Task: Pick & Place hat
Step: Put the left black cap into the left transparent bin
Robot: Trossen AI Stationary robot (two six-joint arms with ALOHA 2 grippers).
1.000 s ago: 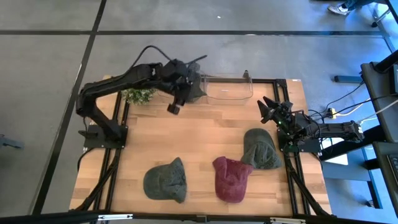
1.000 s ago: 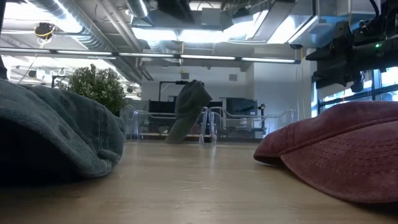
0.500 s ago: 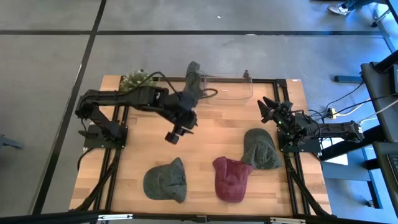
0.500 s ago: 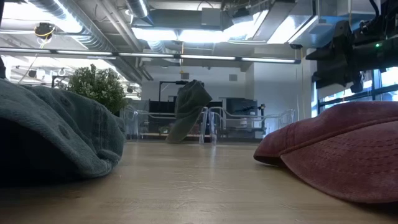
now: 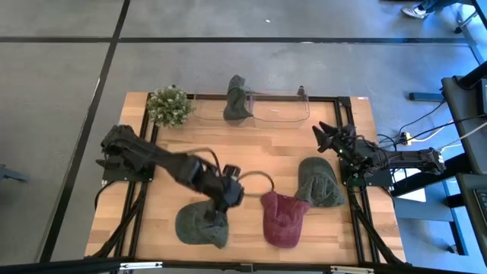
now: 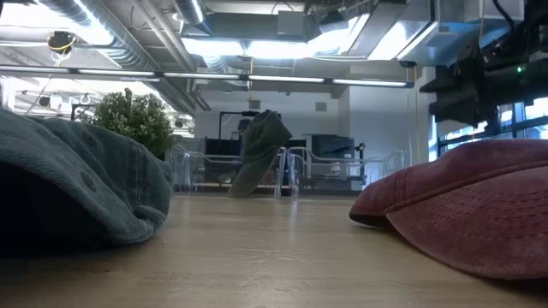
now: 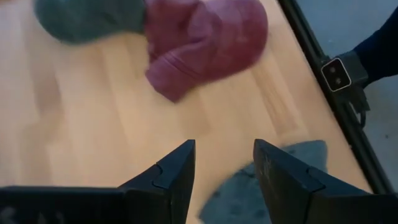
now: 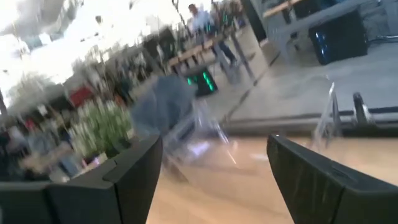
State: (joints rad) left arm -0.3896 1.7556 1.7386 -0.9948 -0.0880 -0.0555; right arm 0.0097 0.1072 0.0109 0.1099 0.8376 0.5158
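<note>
Four hats counted. Olive hat (image 5: 235, 97) draped over left end of clear bin (image 5: 280, 109) at tabletop (image 5: 266, 148) far edge. Grey-green hat (image 5: 199, 224), red hat (image 5: 284, 219) and green hat (image 5: 319, 181) toward near edge. Left gripper (image 5: 223, 204) above grey-green hat, fingers parted, empty. Right gripper (image 5: 326, 137) at right edge, spread wide.

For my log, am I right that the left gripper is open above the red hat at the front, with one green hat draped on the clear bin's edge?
Not quite: the high view shows the left gripper open above the front green hat, not the red hat beside it. The other green hat is indeed draped on the clear bin edge.
</note>
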